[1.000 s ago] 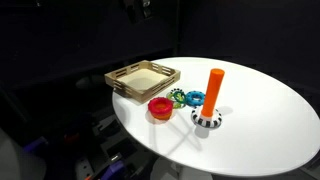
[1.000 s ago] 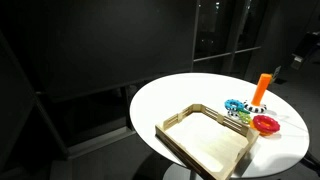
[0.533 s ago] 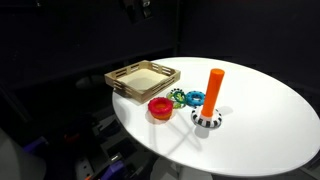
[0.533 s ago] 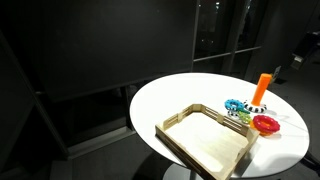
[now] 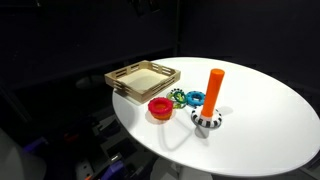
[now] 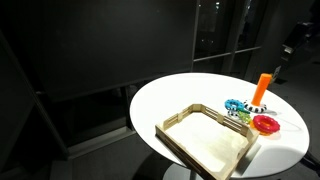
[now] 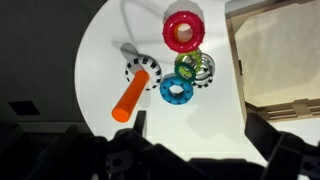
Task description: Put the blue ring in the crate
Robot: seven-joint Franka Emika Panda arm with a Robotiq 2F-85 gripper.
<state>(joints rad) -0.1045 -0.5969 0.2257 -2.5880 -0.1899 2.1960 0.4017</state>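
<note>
In an exterior view the round white table carries its things on the left half, with a wide bare stretch to the right and near side and darkness beyond its curved rim. The crate sits at the far left rim, shallow, of light wood, its pale bottom bare. The blue ring lies flat on the table right of the crate and outside it. It is just beside the green ring, with the red ring nearer and to the left. The orange peg stands upright close on its right. In an exterior view from another side the crate fills the near part of the table, and the far and left tabletop is bare. The blue ring lies past the crate's far right corner, near the peg. The wrist view looks down at a slant. The blue ring is bright cyan with a ribbed rim, and white table shows through its centre hole. It touches or nearly touches the green ring. A strip of bare table parts it from the crate on the right. The gripper shows dark along the near edge, its fingers spread wide with nothing between them.
</note>
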